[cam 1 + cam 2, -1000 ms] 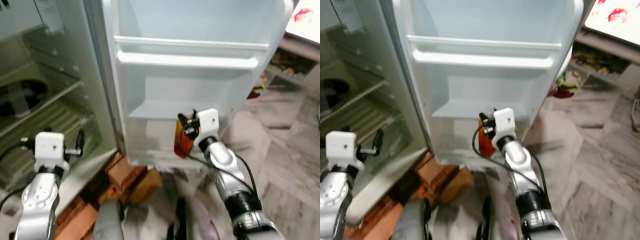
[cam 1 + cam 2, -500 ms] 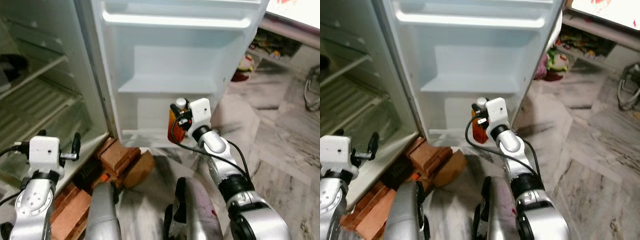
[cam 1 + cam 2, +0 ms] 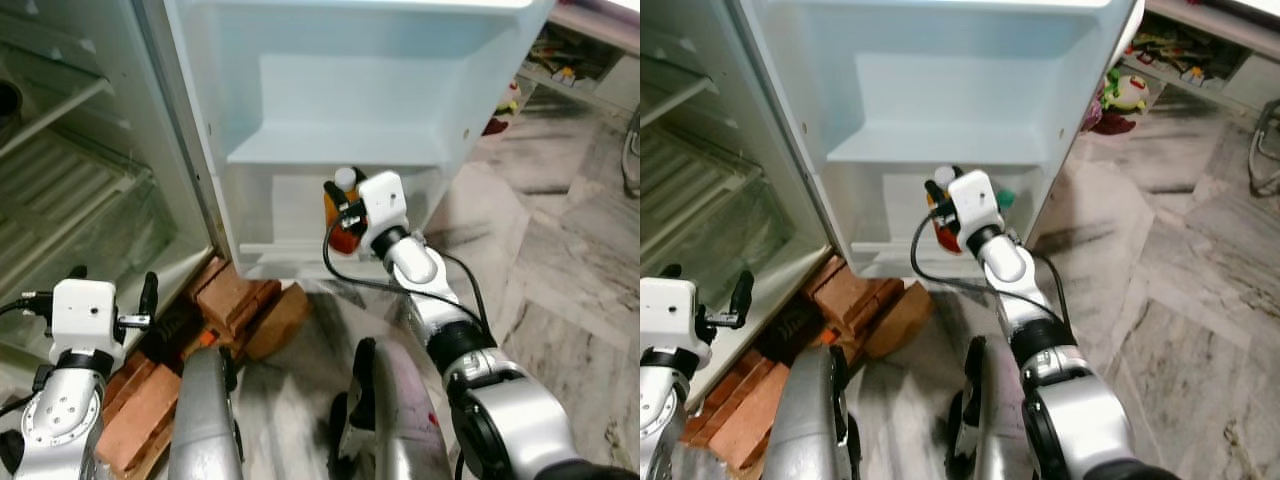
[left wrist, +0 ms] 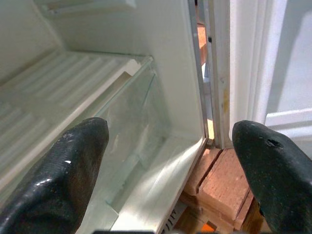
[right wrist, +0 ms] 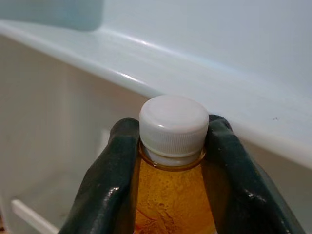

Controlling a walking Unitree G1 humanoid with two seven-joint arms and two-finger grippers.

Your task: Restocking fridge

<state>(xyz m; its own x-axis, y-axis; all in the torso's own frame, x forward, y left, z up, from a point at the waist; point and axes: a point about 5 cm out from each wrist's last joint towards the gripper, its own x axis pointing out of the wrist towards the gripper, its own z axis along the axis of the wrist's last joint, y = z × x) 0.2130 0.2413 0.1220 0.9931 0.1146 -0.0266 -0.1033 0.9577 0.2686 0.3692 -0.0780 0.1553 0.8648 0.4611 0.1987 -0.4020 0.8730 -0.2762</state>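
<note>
right pincer (image 5: 170,161) clamped on the neck of a bottle (image 5: 171,195) of orange liquid, white cap (image 5: 174,126) sitting just above the fingers (image 5: 112,185). both fingers touch the neck, one on each side. bottle upright.

head cams: bottle (image 3: 340,215) is held at the lower part of the open fridge door (image 3: 350,90), in front of the bottom door bin (image 3: 270,215) and just under the ledge of the door shelf (image 3: 330,155) above it. cap is close below that ledge. can't tell if the bottle base is inside the bin or resting on anything. something small and green (image 3: 1006,199) just beside the right wrist, too small to identify.

left pincer (image 4: 170,161) wide open, holding nothing, fingers (image 4: 63,170) well apart. it's low on the robot's left, pointed at the bottom of the fridge interior (image 3: 70,180), near the glass crisper cover (image 4: 131,122) and wire-look shelves.

fridge stands on red bricks (image 3: 225,300) on a marble floor (image 3: 560,270). cluttered low shelf (image 3: 1185,45) well off to the right.
</note>
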